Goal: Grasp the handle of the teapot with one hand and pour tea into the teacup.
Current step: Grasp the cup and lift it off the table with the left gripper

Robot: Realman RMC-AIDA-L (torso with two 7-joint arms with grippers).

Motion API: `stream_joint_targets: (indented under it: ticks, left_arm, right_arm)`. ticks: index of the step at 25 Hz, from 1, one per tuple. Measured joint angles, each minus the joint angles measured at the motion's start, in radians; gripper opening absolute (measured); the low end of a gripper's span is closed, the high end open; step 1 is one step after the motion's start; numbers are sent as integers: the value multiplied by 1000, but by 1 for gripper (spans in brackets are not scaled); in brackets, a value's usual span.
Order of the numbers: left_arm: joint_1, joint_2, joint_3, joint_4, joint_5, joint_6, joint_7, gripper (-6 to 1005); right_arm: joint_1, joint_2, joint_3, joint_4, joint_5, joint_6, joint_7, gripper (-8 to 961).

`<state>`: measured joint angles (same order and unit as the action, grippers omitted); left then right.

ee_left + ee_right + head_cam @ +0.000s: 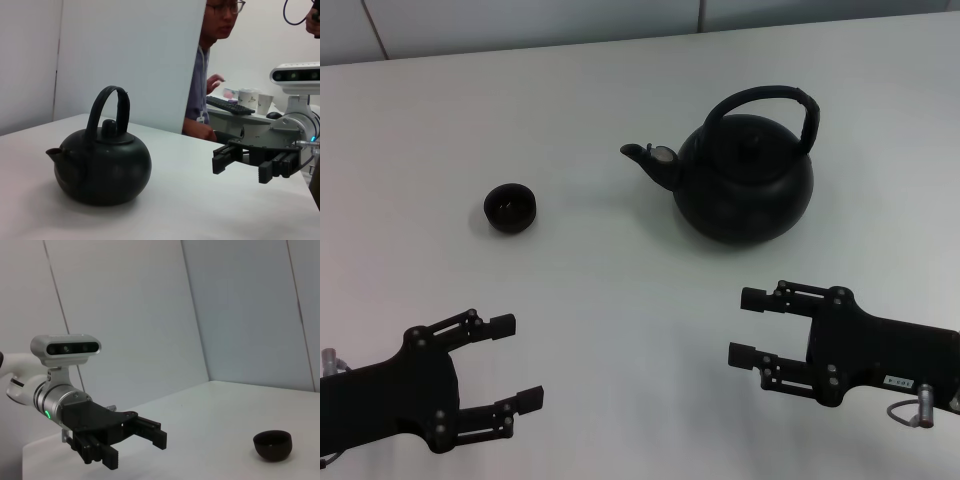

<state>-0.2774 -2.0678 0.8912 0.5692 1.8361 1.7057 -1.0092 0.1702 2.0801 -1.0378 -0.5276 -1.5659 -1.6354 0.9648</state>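
The black teapot (pixel 742 180) stands upright on the white table at the far right of centre, spout pointing left toward the teacup. Its arched handle (pixel 768 98) stands up over the lid. It also shows in the left wrist view (pixel 102 162). The small black teacup (pixel 510 208) sits left of the teapot, apart from it, and shows in the right wrist view (pixel 272 444). My right gripper (pixel 747 326) is open and empty, near the front edge, in front of the teapot. My left gripper (pixel 516 362) is open and empty at the front left, in front of the cup.
The white table (pixel 620 290) runs back to a pale wall. In the left wrist view a person (pixel 215 60) sits behind a partition beside a desk with a keyboard and cups, past the table's far side.
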Motion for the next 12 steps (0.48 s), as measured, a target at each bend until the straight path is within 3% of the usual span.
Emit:
stream_joint_targets:
  ticks: [12]
  left_arm:
    - [-5, 0, -2, 0, 2, -2, 0, 847]
  right_arm:
    - [0, 1, -1, 0, 1, 0, 0, 652]
